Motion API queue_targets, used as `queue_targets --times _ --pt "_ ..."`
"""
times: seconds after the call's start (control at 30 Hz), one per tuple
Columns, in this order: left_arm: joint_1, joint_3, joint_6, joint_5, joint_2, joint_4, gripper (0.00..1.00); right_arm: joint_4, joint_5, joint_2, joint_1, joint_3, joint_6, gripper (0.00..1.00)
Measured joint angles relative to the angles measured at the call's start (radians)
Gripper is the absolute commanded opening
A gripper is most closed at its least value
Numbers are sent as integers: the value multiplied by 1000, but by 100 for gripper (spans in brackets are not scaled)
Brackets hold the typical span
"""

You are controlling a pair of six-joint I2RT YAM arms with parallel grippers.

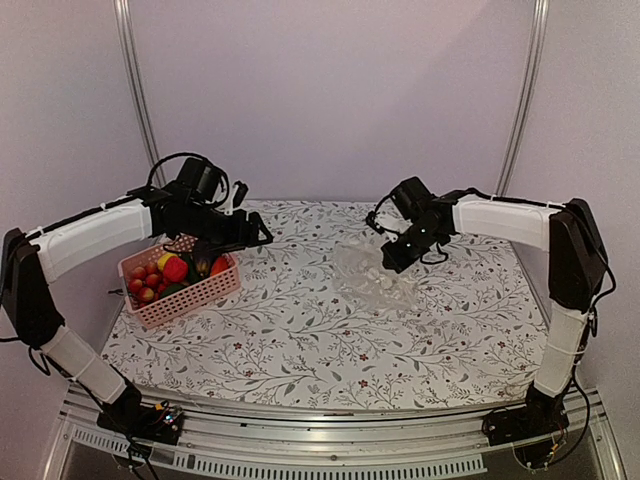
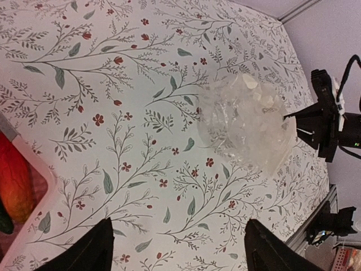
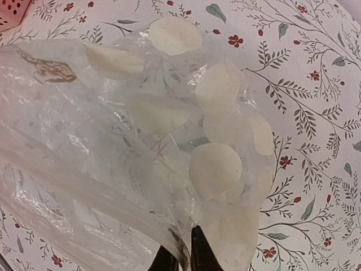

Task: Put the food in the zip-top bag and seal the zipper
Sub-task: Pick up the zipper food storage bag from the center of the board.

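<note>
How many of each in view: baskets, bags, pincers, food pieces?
Basket: 1
Bag: 1
Pincers: 2 (left pincer, right pincer)
Food: heaped in the basket and more in the bag, too many to count
Total: 4, not counting the food
</note>
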Motion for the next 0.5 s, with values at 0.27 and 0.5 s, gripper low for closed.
queue_targets --times 0.27,0.5 --pt "-2 -47 -19 -13 18 148 86 -55 -140 3 -15 138 58 0" --pt "-16 -220 -111 66 -41 379 86 -5 -397 -182 -46 98 217 0"
